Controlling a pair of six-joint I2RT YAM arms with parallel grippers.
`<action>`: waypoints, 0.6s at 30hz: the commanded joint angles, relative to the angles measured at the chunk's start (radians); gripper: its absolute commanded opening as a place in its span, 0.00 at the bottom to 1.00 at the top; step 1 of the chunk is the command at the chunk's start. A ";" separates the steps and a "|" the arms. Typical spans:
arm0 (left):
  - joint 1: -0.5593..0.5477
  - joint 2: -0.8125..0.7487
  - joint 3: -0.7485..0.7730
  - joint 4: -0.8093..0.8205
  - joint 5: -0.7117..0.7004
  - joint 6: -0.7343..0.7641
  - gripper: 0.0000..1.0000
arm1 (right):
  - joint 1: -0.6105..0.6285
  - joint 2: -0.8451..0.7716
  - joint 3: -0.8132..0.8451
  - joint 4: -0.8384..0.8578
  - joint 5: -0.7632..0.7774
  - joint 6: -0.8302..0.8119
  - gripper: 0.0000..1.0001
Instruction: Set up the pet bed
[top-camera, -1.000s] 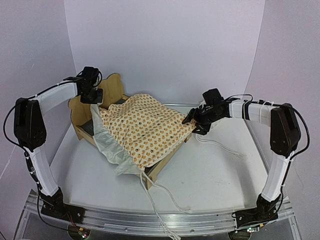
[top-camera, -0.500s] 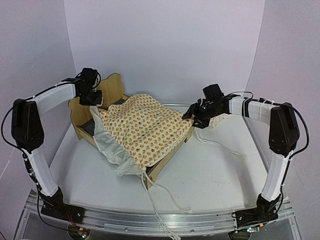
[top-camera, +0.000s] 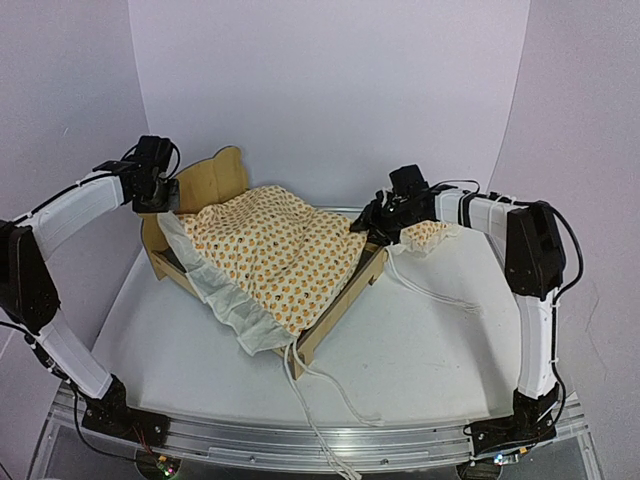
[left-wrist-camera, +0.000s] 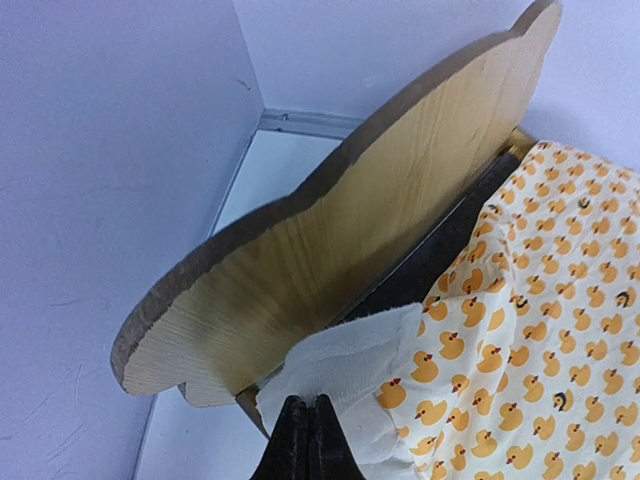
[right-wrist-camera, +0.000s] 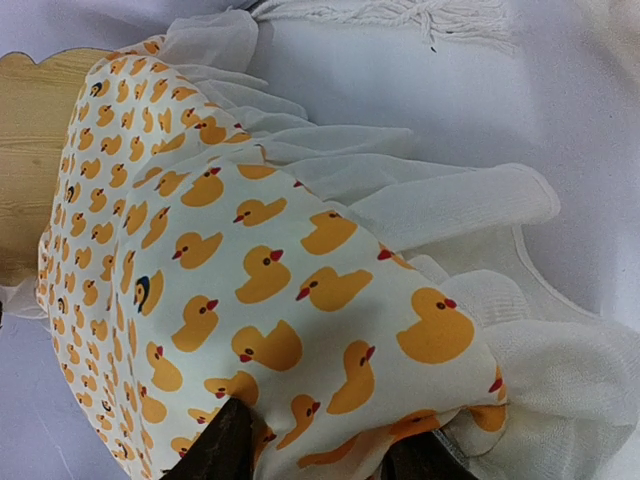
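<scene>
White walls back a pale desk.

- Pet bed: plywood frame, standing askew on the desk. Its bear-ear headboard is at the far-left end.
- Duck-print bedding: draped over the bed. In the last second its head end has been drawn up against the headboard, and it now hides more of the dark base. The white ruffle spills over the bed's near rail.
- Left fingers: fully closed, pinching the ruffled corner at the headboard's left end. They have lifted and pulled outward.
- Right fingers: they have travelled to the bed's far-right corner, narrowing on the way. They stand part open astride the cloth corner there, and no pinch can be confirmed.
- Duck-print pillow: lies just beyond the bed's right corner, now uncovered.

Assessment: the spread is nearly square. The right corner still needs tugging, the near overhang needs evening out, and the pillow is not yet placed.
</scene>
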 joint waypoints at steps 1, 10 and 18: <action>0.011 0.015 -0.018 0.016 -0.073 -0.018 0.00 | -0.006 0.018 0.076 0.025 -0.004 -0.046 0.45; 0.012 0.046 -0.050 0.000 -0.179 0.004 0.00 | -0.012 0.097 0.203 -0.092 0.004 -0.162 0.54; 0.011 -0.075 0.008 -0.097 0.080 0.017 0.67 | -0.015 0.111 0.504 -0.603 -0.046 -0.313 0.98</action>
